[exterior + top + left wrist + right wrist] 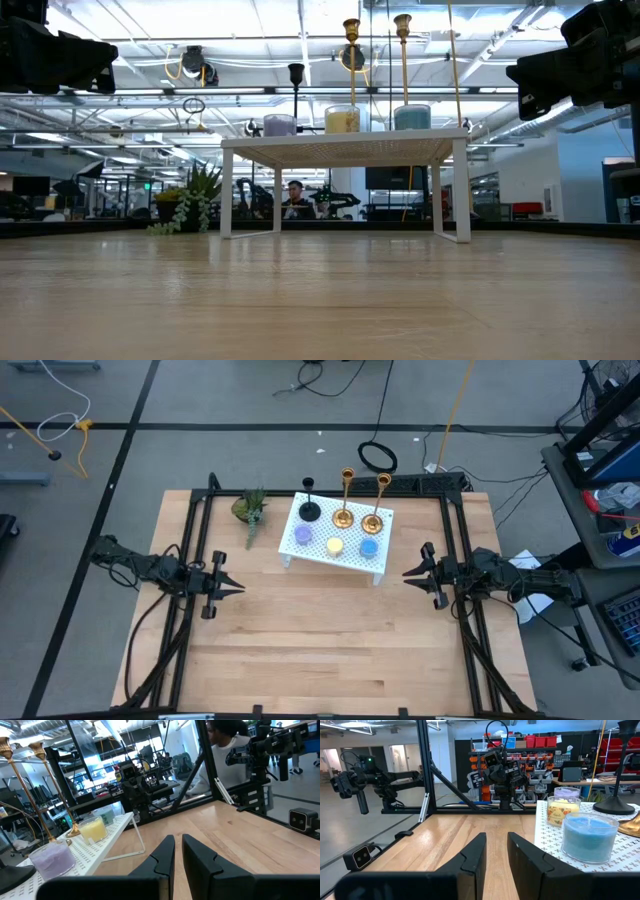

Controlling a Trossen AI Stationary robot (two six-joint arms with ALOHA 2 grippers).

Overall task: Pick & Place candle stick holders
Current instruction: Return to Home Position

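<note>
Candle stick holders (343, 518): all three stand upright in the back row of the white perforated stand (320, 555), at the far middle of the table (320, 650). Logging from the near edge outward, we first note the table's light wood planks with bare grain, edged by a black metal frame (200, 520). At mid-depth the left gripper (236, 587) hovers by the left rail and the right gripper (407, 572) by the right rail, well apart and pointing at each other. The left wrist view shows dark, wedge-shaped fingers (162, 860) slightly parted with table showing in the gap. The right wrist view shows the same (472, 857); both are released and grasp nothing. Next comes the stand's front row of squat glass jars: purple candle (303, 536), yellow candle (336, 546), blue candle (369, 547). Behind the purple one stands the black holder (310, 511), short, dark and round-based. Behind the other two stand the brass holders (373, 523), shiny and slim-stemmed with flared round bases. A small green potted plant (250, 510) sits near the stand's left end. In the low view the holders' bases are hidden behind the jars, so only stems and cups show. In the right wrist view a brass base is cut off at the picture's edge. Beyond the table, a person (235, 747) in a white top is partly hidden by frame posts.
</note>
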